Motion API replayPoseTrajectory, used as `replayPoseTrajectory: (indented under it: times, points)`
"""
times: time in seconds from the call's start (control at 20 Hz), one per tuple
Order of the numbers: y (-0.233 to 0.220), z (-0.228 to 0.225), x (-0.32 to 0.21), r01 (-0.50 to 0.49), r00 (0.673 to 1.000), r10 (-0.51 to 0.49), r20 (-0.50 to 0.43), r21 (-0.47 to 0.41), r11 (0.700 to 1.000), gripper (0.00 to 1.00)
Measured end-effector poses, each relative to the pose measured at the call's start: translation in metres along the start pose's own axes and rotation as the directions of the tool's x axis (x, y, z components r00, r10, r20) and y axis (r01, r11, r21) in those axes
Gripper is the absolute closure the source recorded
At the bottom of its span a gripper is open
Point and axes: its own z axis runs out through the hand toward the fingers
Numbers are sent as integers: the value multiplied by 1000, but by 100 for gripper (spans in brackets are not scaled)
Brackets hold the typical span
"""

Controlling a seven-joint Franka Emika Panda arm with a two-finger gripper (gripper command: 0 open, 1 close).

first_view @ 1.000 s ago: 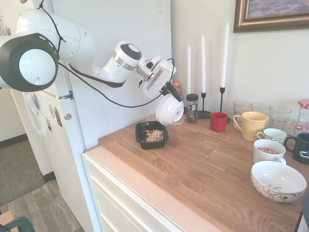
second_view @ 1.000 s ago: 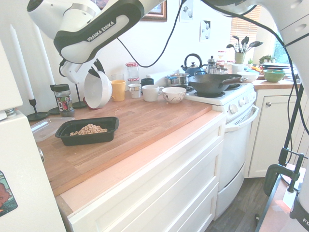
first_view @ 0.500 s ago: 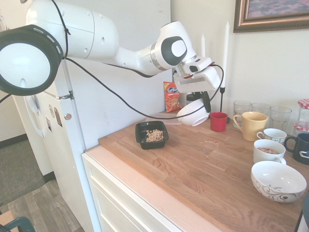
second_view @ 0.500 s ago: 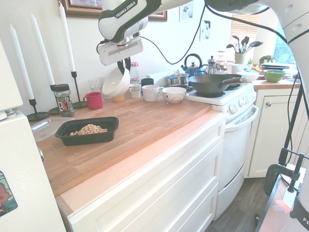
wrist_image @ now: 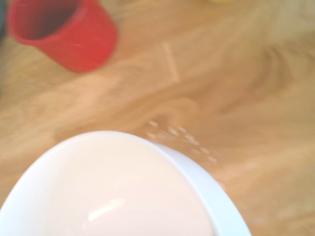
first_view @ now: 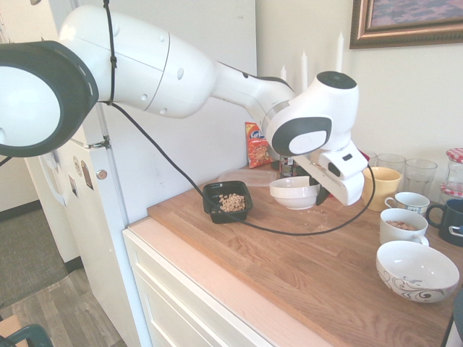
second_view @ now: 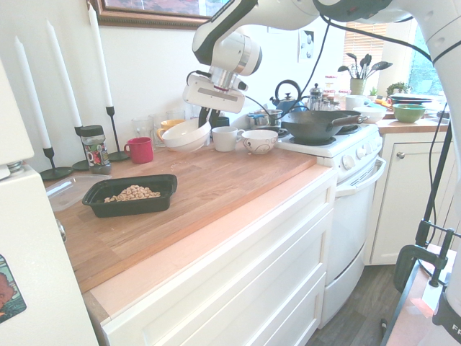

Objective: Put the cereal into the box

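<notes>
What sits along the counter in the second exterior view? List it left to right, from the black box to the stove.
box holding the cereal → red cup → white bowl held by the gripper → white mug → patterned bowl → dark wok

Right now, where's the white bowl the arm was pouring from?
In the first exterior view the white bowl is upright in the gripper, low over the wooden counter, right of the black box and in front of the clear lid.
</notes>
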Motion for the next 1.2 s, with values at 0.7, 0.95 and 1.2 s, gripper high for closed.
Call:
replayPoseTrajectory:
  times: [0.7,0.95,1.2]
  points:
    - [82,57,31,-80,996,79,50,21,997,100]
    - [89,62,32,-88,995,85,50,42,995,0]
    - [91,60,34,-90,995,87,45,54,995,0]
